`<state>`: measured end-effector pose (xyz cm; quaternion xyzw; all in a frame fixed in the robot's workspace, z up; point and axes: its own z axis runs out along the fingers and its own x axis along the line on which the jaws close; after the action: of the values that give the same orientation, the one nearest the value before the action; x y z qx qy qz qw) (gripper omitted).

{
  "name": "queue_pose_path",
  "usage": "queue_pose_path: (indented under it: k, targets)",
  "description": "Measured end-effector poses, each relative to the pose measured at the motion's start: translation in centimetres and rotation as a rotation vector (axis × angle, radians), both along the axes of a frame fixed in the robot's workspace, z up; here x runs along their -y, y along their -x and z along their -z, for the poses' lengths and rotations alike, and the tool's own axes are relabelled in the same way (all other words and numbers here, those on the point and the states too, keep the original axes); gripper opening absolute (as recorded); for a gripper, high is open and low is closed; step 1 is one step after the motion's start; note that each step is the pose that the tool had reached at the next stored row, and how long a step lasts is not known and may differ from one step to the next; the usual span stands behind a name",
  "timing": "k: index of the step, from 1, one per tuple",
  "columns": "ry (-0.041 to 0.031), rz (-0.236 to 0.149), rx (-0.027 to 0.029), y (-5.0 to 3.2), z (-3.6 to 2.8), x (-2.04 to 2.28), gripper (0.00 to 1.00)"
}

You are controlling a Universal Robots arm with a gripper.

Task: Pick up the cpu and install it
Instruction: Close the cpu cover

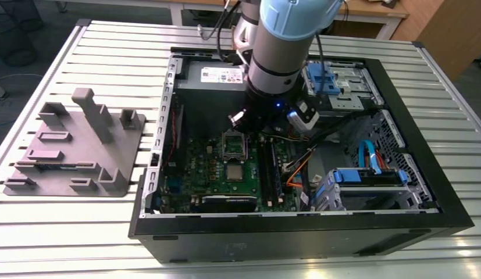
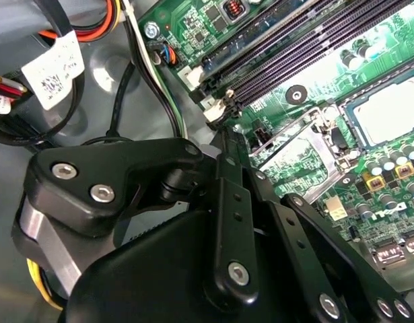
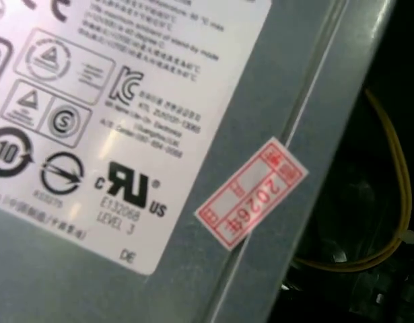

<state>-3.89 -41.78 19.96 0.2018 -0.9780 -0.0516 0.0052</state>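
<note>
The cpu [image 1: 235,171] is a small silvery square lying flat on the green motherboard [image 1: 205,165] inside the open computer case. In the second wrist view the cpu [image 2: 388,111] rests in a pale-rimmed seat. The shiny hinged socket frame [image 1: 235,145] stands just behind it and is swung open, and the frame [image 2: 291,151] lies between the chip and my arm. My gripper [image 1: 257,127] hangs above the board, just behind that frame and apart from the chip. Its black linkage [image 2: 227,202] takes up the foreground of the second wrist view.
A grey power supply box with a white label [image 3: 126,101] sits at the back of the case [image 1: 217,74]. Dark memory slots [image 2: 307,47] run beside the socket. Loose cables [image 2: 143,74] and blue drive cages [image 1: 368,177] crowd the exterior view's right. A grey fixture [image 1: 77,145] stands on the slatted table.
</note>
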Motion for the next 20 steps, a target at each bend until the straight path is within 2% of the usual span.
queue_pose_path:
  k: [5, 8, 13, 20]
  targets:
    - [0.0004, -0.002, 0.0103, 0.3, -0.05, 0.02, 0.11]
    - [0.0004, -0.004, 0.0134, 0.32, -0.24, 0.07, 0.11]
    - [0.0002, -0.008, 0.0156, 0.33, -0.72, 0.18, 0.11]
    - [0.0003, -0.012, 0.0157, 0.33, -0.76, 0.21, 0.11]
